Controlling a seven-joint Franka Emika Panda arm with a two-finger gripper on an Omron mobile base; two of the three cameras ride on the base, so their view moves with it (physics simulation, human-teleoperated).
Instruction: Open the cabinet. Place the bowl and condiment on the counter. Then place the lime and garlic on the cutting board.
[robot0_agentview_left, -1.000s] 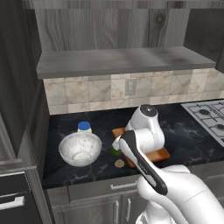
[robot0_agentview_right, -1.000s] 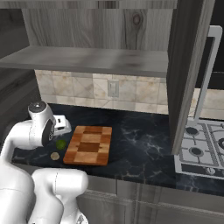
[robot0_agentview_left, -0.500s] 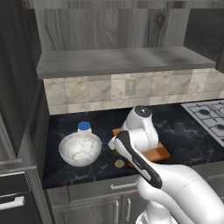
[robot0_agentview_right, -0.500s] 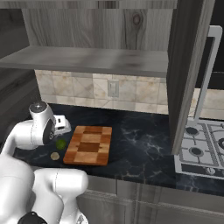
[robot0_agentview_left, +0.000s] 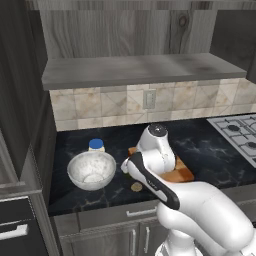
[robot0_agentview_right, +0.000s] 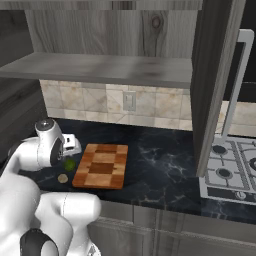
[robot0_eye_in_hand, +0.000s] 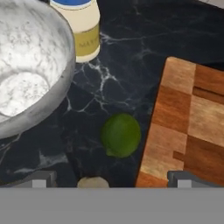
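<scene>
The gripper (robot0_eye_in_hand: 109, 179) is wide open over the lime (robot0_eye_in_hand: 121, 135), so drop straight down, squeeze gently, and miss the garlic (robot0_eye_in_hand: 92, 182).

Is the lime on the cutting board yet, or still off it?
Off it. In the hand view the lime lies on the black counter, just beside the cutting board's edge, with the garlic nearby.
</scene>
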